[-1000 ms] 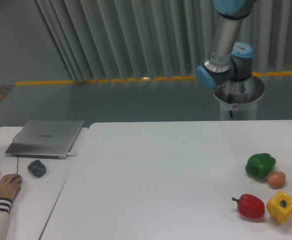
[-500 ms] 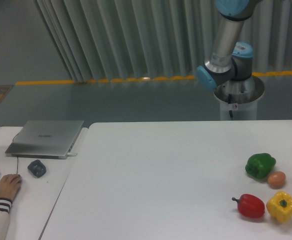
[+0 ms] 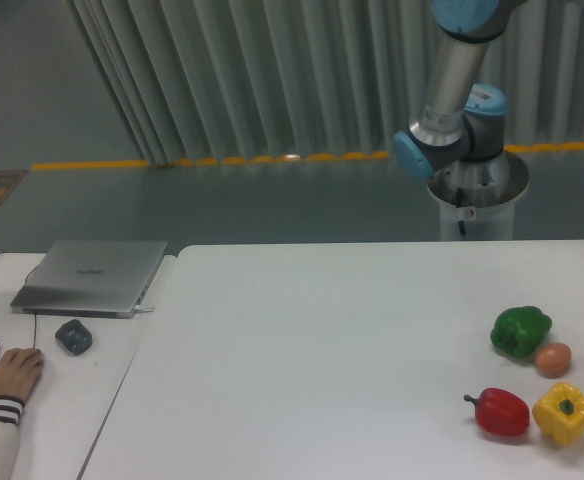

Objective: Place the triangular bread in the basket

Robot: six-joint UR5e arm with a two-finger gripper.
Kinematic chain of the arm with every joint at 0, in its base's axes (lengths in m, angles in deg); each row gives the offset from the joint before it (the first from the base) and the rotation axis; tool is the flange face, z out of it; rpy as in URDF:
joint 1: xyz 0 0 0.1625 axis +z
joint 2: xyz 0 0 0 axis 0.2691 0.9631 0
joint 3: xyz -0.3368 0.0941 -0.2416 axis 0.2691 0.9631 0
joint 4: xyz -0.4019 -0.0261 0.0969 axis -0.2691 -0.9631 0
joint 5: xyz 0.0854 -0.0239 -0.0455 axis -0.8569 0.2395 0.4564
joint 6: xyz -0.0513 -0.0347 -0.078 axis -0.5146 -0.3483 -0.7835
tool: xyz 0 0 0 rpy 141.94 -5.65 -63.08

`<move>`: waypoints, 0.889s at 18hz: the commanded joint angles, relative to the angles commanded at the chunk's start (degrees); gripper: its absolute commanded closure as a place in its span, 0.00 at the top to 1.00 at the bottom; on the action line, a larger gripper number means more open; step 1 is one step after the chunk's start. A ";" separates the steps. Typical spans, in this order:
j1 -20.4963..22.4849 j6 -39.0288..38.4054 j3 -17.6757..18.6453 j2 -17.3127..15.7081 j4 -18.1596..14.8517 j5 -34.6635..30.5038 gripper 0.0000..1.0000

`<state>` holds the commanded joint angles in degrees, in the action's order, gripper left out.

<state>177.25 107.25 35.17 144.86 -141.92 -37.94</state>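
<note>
Gripper: outside the view; only the arm's lower joints (image 3: 450, 140) show, rising from a pedestal (image 3: 475, 205) behind the table's far edge and leaving the picture at the top. Whether the fingers are spread or closed, and whether they carry anything, cannot be told.
Triangular bread: not visible anywhere in the view. It may lie beyond the picture's edge or be with the unseen gripper; which, I cannot tell.
Basket: likewise not visible; the drop point cannot be located from here.
Table (image 3: 322, 350): white top, largely bare through the middle, with produce gathered at the near right.
Green pepper (image 3: 520, 331): rearmost of the cluster, resting on its side.
Brown egg (image 3: 553, 359): touching or just beside the green pepper, on its right.
Red pepper (image 3: 500, 411): in front of the green one, stem pointing left.
Yellow pepper (image 3: 564, 413): just beside the red pepper, to its right, stem end up.
Reason for grouping: judged to be distractors parked together to one side, well apart from the table's middle.
Side desk: a closed laptop (image 3: 94, 276), a dark mouse (image 3: 73, 336), and a person's hand (image 3: 14, 372) in a striped cuff near a keyboard edge; likely an operator's station, apart from the work surface.
Task stage: cannot be judged, with bread, basket and gripper all unseen.
</note>
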 joint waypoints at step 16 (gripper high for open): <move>-6.86 6.62 3.95 -3.08 -7.03 -5.91 1.00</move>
<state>170.39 113.87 39.12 141.78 -148.95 -43.85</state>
